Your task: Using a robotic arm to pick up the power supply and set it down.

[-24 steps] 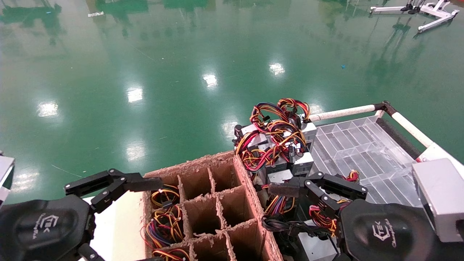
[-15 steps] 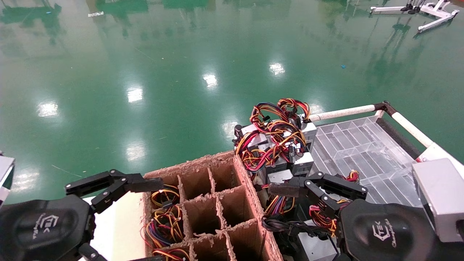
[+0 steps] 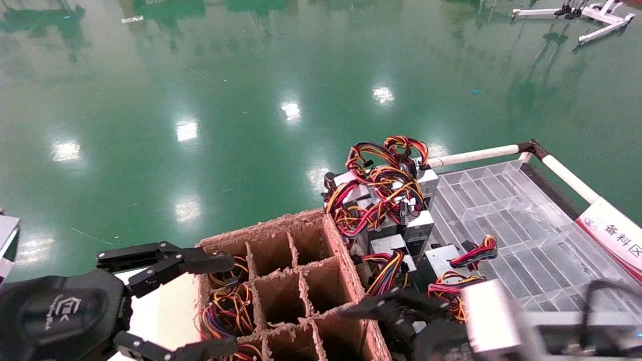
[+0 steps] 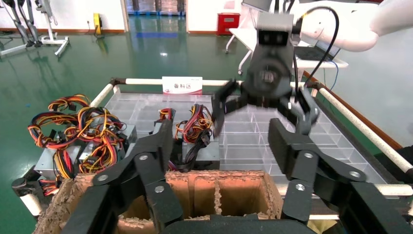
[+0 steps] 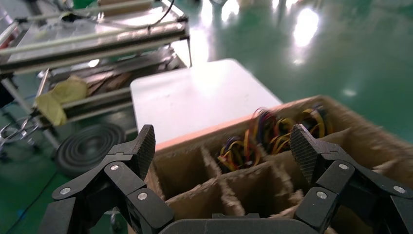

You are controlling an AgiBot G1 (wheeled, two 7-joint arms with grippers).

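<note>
Left pincer point(image 3: 198, 306) low at left, fingers spread; right pincer point(image 5: 224, 151) low at right, likewise agape

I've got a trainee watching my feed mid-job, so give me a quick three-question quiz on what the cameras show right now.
1. True or false: the right gripper has its fingers closed on a power supply.
2. Multiple choice: the cardboard divider box holds wire bundles in which cells? A) the column nearest the left gripper B) the column beside the clear tray C) every cell
3. Short answer: where do the upright power supplies with looped wires stand?

Key
1. False: its fingers are spread and hold nothing, as the right wrist view shows.
2. A
3. Between the cardboard divider box and the clear tray.
</note>
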